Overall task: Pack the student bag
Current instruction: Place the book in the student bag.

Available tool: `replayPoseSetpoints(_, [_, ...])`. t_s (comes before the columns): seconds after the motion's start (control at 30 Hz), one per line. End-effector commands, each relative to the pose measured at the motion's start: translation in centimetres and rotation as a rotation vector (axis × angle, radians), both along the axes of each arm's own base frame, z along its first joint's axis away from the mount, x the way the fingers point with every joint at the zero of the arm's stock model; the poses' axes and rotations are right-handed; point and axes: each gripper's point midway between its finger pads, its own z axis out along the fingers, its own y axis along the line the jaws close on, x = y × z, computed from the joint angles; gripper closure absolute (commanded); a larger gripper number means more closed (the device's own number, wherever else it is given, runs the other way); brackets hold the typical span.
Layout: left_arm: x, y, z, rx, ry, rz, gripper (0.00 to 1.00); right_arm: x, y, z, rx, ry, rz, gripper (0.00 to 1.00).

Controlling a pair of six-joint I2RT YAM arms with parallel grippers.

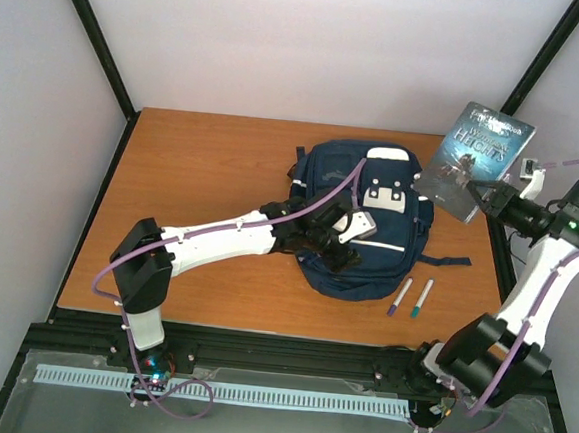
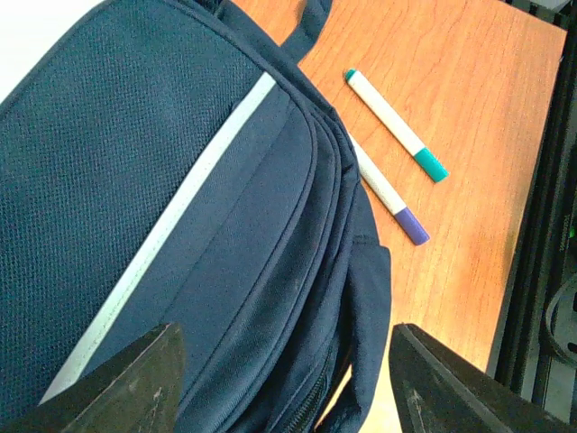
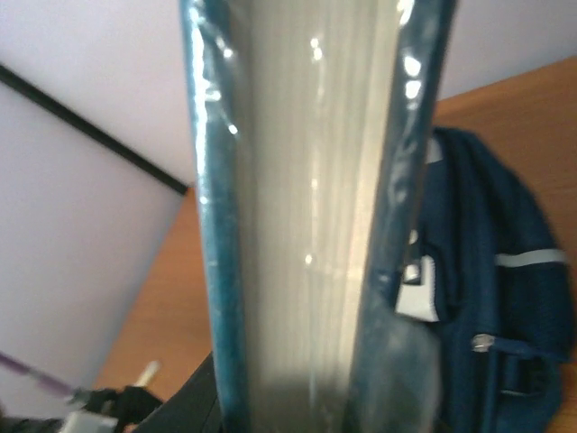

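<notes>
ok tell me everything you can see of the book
The book is a closed paperback with a dark blue-grey cover, pale title lettering and a glossy surface. The right hand pinches its right edge, holding it tilted in the air right of the student bag. The wrist view shows its pale page edges between shiny covers.

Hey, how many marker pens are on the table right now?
2. The purple-tipped marker lies beside the backpack's lower right corner; the green-tipped marker lies just right of it. Others could be hidden under the backpack.

The top camera looks down on the whole table (image 1: 203,170); both close wrist cameras share the student bag (image 1: 386,259).
</notes>
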Motion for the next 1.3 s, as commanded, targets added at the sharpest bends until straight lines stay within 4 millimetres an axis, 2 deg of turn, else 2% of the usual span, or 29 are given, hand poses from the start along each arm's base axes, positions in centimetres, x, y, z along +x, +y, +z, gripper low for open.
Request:
replayPoseSetpoints(0.0, [0.3,-1.1,3.0,-0.081,-0.062,-0.036,0.37,1.0,-1.2,3.2,-0.234,-0.171,-0.159,0.97])
replayPoseSetpoints(0.07, [0.7,-1.4,1.9,-0.031,-0.069,-0.017,0.38,0.8,-1.9,2.1,-0.329,-0.192,-0.237,0.97])
replayPoseSetpoints(0.13, [1.4,-1.3,1.1,0.049,-0.097,0.024,0.39,0.2,-2.7,-0.1,-0.386,-0.176,-0.299,0.97])
replayPoseSetpoints(0.27, [1.2,-2.1,0.0,0.122,-0.149,0.009,0.38,-0.7,-3.0,-2.3,-0.441,-0.174,-0.348,0.97])
replayPoseSetpoints(0.53, [-0.1,-5.2,-4.5,0.317,-0.24,-0.064,0.4,-0.6,-3.3,-3.6,-0.444,-0.141,-0.347,0.97])
replayPoseSetpoints(0.77, [0.4,-5.1,-7.9,0.423,-0.236,-0.068,0.42,-0.4,-3.2,-4.4,-0.42,-0.12,-0.32,0.97])
replayPoseSetpoints(0.93, [0.9,-5.6,-8.9,0.441,-0.244,-0.056,0.46,-0.5,-3.1,-4.3,-0.42,-0.124,-0.316,0.97])
replayPoseSetpoints(1.07, [0.8,-6.0,-9.4,0.452,-0.231,-0.082,0.56,-0.5,-3.1,-4.5,-0.415,-0.12,-0.314,0.97])
replayPoseSetpoints(1.17, [-0.3,-6.3,-8.6,0.419,-0.199,-0.124,0.6,-0.5,-3.2,-4.7,-0.405,-0.113,-0.311,0.97])
replayPoseSetpoints(1.27, [-0.5,-5.8,-7.9,0.396,-0.205,-0.122,0.6,-0.5,-3.2,-4.8,-0.402,-0.11,-0.309,0.97])
